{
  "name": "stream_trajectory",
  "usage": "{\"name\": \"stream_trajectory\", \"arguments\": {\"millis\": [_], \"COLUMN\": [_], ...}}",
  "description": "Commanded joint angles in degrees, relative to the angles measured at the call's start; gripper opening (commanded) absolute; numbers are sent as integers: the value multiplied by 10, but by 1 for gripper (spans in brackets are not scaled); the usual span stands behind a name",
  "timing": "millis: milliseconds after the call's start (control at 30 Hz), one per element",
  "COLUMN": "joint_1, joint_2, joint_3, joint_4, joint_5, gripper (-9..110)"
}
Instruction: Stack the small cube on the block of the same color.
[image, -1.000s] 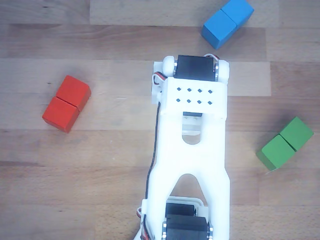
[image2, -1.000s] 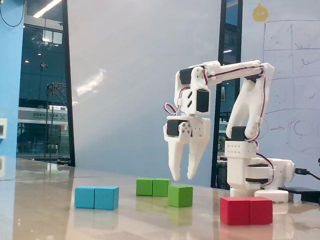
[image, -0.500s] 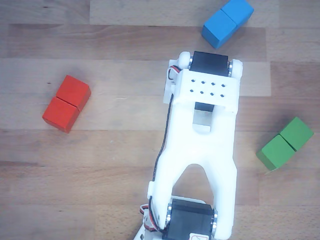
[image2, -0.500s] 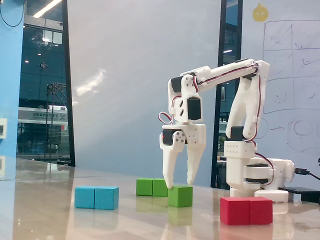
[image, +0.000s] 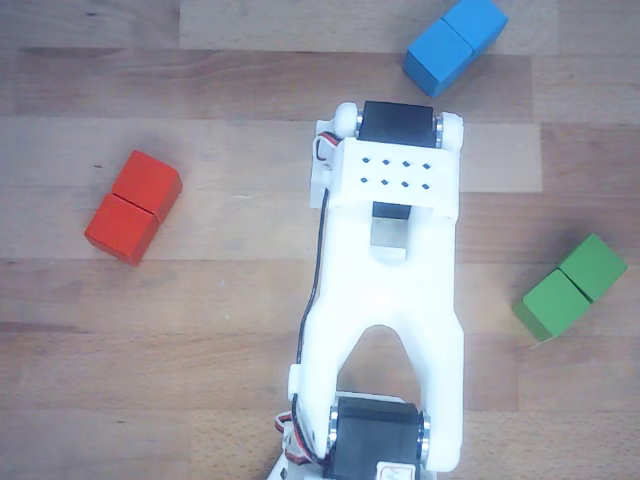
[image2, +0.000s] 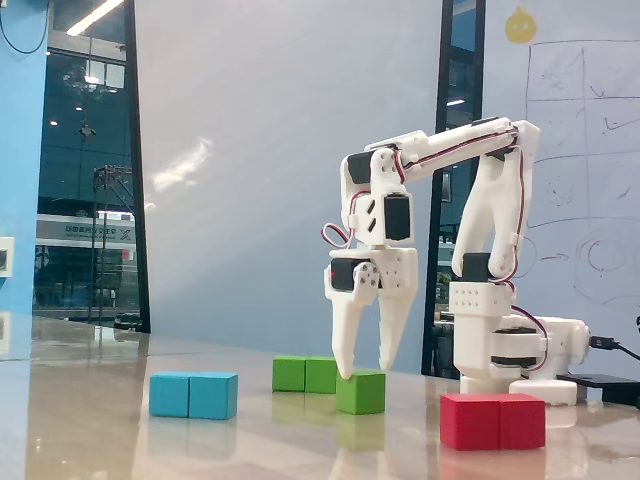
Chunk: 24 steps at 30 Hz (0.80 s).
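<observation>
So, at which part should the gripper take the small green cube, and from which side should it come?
Probably from straight above, fingers on two opposite upright faces. In the fixed view the small cube sits flat on the table, apart from the green block behind it. The open gripper already hangs just over it, pointing down. The arm hides the cube from the other view.

Pale wood-plank tabletop (image: 200, 330) showing grain and board seams from above; in fixed view its surface (image2: 120, 430) is looking glossy, reflecting the room. Large pale grey-white wall panel (image2: 290, 150) filling centre bkgd, soft glare patch sitting on it. Dark glass window (image2: 90, 170) at left w/ black frame, reflecting a ceiling strip light. Blue wall strip (image2: 20, 150) at far left. Whiteboard w/ faint marker sketches (image2: 580, 200) at right.
</observation>
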Motion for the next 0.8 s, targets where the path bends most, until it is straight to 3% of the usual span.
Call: {"name": "stream_trajectory", "arguments": {"millis": [0,767], "joint_1": [-5,0], "joint_2": [-12,-64], "joint_3": [-45,-49], "joint_4": [0,-1], "joint_5": [-3,-4], "gripper": [19,14]}}
